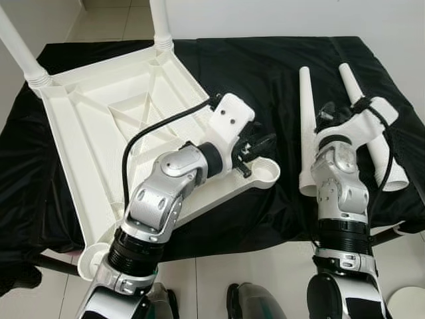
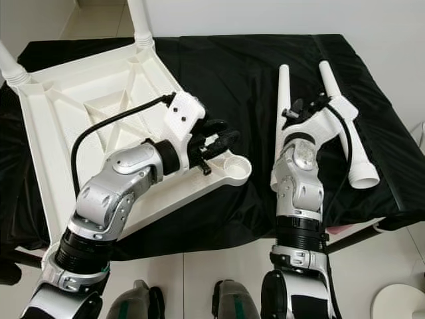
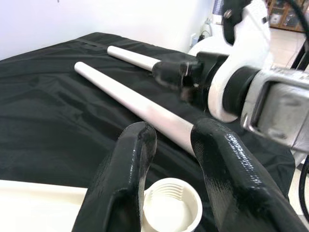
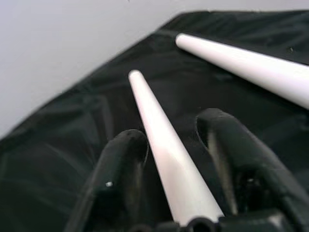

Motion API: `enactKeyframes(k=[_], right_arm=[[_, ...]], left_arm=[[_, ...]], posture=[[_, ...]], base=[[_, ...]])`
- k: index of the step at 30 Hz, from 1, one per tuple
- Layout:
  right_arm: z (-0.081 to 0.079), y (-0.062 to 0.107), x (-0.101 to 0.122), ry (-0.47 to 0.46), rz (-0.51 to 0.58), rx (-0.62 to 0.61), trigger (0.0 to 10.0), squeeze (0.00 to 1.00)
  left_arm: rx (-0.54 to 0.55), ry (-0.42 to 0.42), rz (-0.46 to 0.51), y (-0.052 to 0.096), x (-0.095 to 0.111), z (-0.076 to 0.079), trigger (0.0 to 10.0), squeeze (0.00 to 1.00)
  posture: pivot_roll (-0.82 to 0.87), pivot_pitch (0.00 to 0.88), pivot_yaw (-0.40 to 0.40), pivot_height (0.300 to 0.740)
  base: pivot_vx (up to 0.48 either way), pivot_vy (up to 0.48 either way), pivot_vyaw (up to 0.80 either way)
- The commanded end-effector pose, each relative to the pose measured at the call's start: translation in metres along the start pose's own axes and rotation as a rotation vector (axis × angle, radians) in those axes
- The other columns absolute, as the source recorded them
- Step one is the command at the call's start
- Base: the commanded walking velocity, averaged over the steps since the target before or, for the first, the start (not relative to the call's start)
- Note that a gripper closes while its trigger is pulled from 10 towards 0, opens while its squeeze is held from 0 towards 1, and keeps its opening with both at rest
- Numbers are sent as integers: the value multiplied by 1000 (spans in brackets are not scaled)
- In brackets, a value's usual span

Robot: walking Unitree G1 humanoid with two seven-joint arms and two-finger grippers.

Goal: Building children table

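Observation:
A white plastic children's table (image 1: 99, 113) lies upside down on a black cloth, with two legs (image 1: 20, 50) (image 1: 161, 23) standing in its far corners. Its near right corner socket (image 1: 265, 174) is bare. My left gripper (image 1: 262, 147) hovers open just above that socket (image 3: 174, 210). Two loose white legs lie to the right on the cloth. My right gripper (image 1: 325, 114) is open and hovers above the cloth near the nearer loose leg (image 1: 306, 113). The other loose leg (image 1: 392, 174) lies just beyond, partly under my right wrist.
The black cloth (image 1: 265, 73) covers a low platform whose front edge runs near my body. Tiled floor (image 1: 212, 279) lies below it, with a white round object (image 1: 408, 302) at the bottom right. A white wall stands behind.

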State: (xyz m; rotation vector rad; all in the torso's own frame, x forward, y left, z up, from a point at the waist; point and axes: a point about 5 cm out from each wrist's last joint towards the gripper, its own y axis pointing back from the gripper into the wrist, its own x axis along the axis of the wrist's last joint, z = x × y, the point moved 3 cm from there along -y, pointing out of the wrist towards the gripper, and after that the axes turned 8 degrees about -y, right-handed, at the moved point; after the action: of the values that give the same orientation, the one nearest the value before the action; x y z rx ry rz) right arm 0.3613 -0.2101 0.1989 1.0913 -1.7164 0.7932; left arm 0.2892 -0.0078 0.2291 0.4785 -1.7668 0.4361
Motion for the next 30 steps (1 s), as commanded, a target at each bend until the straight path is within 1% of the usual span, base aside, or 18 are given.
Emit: enactKeyframes(k=[1,4,8,9,11,12,13,16,17,18,19,21,23,25,26,28,29,30], right_arm=[[0,-2,-4,32,-31,-20,10000,1000],[1,-3,-6,43,-40,-27,10000,1000],[1,-4,-18,62,-129,-53,10000,1000],[1,-4,-18,62,-129,-53,10000,1000],[4,-6,-22,100,-160,-70,10000,1000],[4,-6,-22,100,-160,-70,10000,1000],[6,-7,-24,135,-181,-81,10000,1000],[7,-9,-25,165,-191,-84,10000,1000],[9,-10,-27,168,-215,-83,10000,263],[9,-10,-27,168,-215,-83,10000,263],[9,-11,-28,171,-229,-78,10000,0],[10,-12,-28,169,-244,-71,10000,0],[8,-15,-30,93,-309,-36,10000,0],[7,-16,-30,75,-337,-25,10000,0],[8,-19,-32,90,-376,-22,10000,0],[9,-20,-33,110,-401,-25,10000,0],[11,-23,-34,105,-452,-42,10000,0],[11,-23,-34,105,-452,-42,10000,0]], left_arm=[[39,4,-22,-2,-2,-2,10000,0],[39,4,-22,-2,-2,-2,10000,0],[30,9,-21,-3,-1,0,10000,0],[30,9,-21,-3,-1,0,10000,0],[-29,17,-32,-3,-4,9,10000,0],[-29,17,-32,-3,-4,9,10000,0],[-77,19,-50,-1,-10,17,10000,0],[-106,17,-59,1,-15,21,10000,0],[-130,-2,-81,4,-22,25,10000,0],[-130,-2,-81,4,-22,25,10000,0],[-148,-13,-98,7,-26,27,10000,0],[-162,-20,-110,10,-29,29,10000,0],[-176,-31,-123,13,-32,30,10000,0],[-177,-33,-126,13,-32,30,10000,0],[-172,-33,-126,13,-31,28,10000,0],[-168,-32,-126,13,-31,27,10000,0],[-158,-31,-118,11,-28,26,10000,0],[-158,-31,-118,11,-28,26,10000,0]], posture=[[-167,74,33,740],[-167,74,33,740],[-168,70,32,740],[-168,70,32,740],[-170,64,31,740],[-170,64,31,740],[-169,61,28,740],[-169,61,28,740],[-174,64,26,740],[-174,64,26,740],[-174,66,25,740],[-174,67,26,740],[-175,73,23,740],[-176,75,22,740],[-178,77,20,740],[-178,77,20,740],[-177,78,13,740],[-177,78,13,740]], base=[[0,0,0],[0,0,0],[0,0,0],[0,0,0],[0,0,0],[0,0,0],[0,0,0],[0,0,0],[0,0,0],[0,0,0],[0,0,0],[0,0,0],[0,0,0],[0,0,0],[0,0,0],[0,0,0],[0,0,0],[0,0,0]])
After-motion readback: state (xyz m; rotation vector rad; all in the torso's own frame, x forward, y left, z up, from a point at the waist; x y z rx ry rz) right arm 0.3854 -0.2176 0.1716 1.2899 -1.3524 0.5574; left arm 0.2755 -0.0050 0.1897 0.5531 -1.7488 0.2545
